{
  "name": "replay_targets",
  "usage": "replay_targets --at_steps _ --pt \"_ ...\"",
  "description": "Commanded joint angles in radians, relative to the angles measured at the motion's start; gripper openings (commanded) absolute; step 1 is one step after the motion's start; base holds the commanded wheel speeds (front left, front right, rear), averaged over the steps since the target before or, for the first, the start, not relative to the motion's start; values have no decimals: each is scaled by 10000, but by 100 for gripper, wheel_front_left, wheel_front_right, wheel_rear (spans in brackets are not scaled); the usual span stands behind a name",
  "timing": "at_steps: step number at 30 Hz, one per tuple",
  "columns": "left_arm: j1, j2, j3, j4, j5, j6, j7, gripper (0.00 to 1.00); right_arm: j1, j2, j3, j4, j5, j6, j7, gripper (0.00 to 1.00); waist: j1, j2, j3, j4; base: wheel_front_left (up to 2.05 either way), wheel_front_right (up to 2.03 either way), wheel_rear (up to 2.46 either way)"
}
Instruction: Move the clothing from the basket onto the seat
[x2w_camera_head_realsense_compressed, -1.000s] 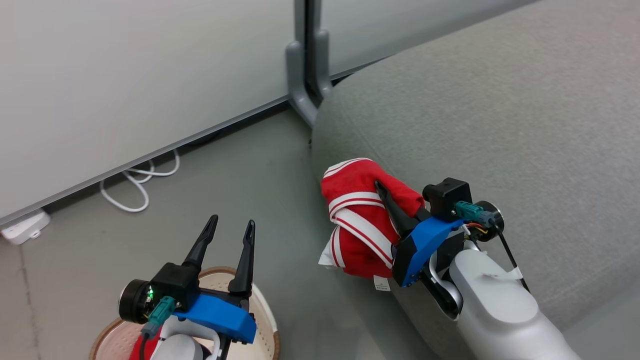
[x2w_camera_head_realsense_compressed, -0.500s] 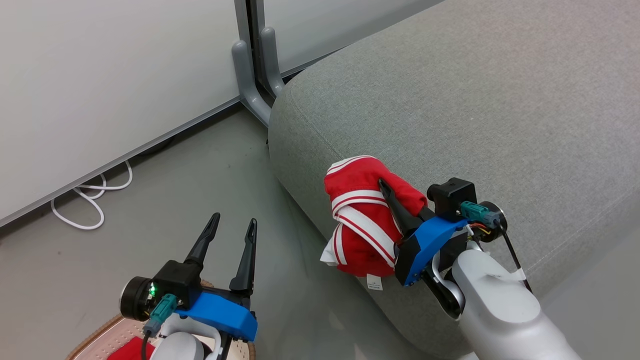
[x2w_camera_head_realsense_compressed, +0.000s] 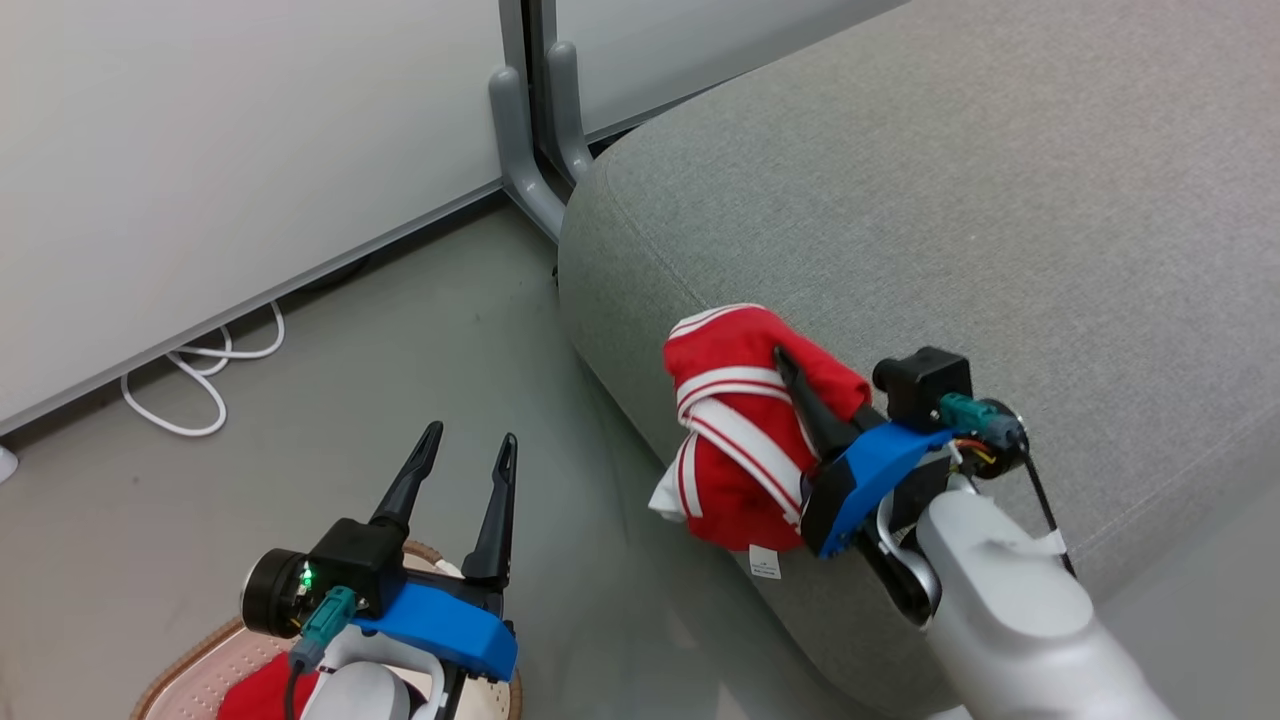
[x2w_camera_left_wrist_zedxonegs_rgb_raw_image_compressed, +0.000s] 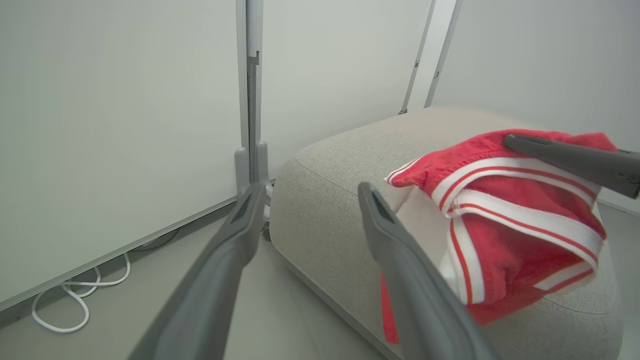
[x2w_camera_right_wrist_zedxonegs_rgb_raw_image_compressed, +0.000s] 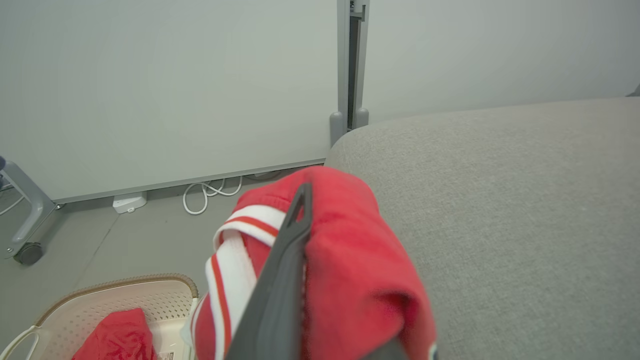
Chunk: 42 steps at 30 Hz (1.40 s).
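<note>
Cable (x2w_camera_head_realsense_compressed: 200, 385) is seen coiled on the floor at far left. The left gripper (x2w_camera_head_realsense_compressed: 471, 436) is held wide open and empty above the basket (x2w_camera_head_realsense_compressed: 180, 668), where a second red garment (x2w_camera_right_wrist_zedxonegs_rgb_raw_image_compressed: 112, 335) is shown clearly by the right wrist view. Red clothing (x2w_camera_head_realsense_compressed: 735, 440) is pinched between the closed jaws of the right gripper (x2w_camera_head_realsense_compressed: 783, 356) at the edge of the seat (x2w_camera_head_realsense_compressed: 950, 200). Its white tag (x2w_camera_head_realsense_compressed: 765, 562), shown in the head view, cannot be read.

I see the seat (x2w_camera_head_realsense_compressed: 900, 200) as grey woven cloth, matt and slightly rough. The garment (x2w_camera_head_realsense_compressed: 740, 440) looks like soft red knit with smooth white trim. The basket (x2w_camera_right_wrist_zedxonegs_rgb_raw_image_compressed: 165, 300) is matt perforated plastic; the floor (x2w_camera_head_realsense_compressed: 350, 380) has a smooth sheen.
</note>
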Motion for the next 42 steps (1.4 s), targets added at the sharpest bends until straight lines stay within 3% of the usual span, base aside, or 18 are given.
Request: replay_targets --at_steps 1,10,19,26,33,40,42 --pt "-119 19 -32 -53 88 -67 -27 100 -362 -8 -183 11 -104 1 21 0 1 0 140 73 0 0 0" --pt "-748 367 -426 -441 162 -71 -27 100 -2407 -601 -1869 77 -693 1 522 0 1 0 1473 502 0 0 0" --pt "-2046 1162 -1337 -1109 272 -71 -20 100 -4766 -2449 -4375 99 -773 1 720 0 1 0 3654 1353 0 0 0" --pt "-2845 1530 -1712 -1574 358 -50 -6 100 -5020 -3379 -5947 569 -999 1 441 0 1 0 4900 2023 0 0 0" --pt "-3101 1650 -1759 -1710 319 -20 -11 100 -4411 -3429 -6701 1380 -1330 1 186 0 1 0 5445 2445 0 0 0" --pt "-2991 1528 -1701 -1622 227 55 -29 100 -4158 -3303 -7004 1726 -1558 1 -60 0 1 0 5269 2633 0 0 0" --pt "-2945 1502 -1663 -1621 229 62 -31 100 -4096 -3247 -7017 1760 -1632 1 -86 19 1 0 5128 2646 0 0 0"
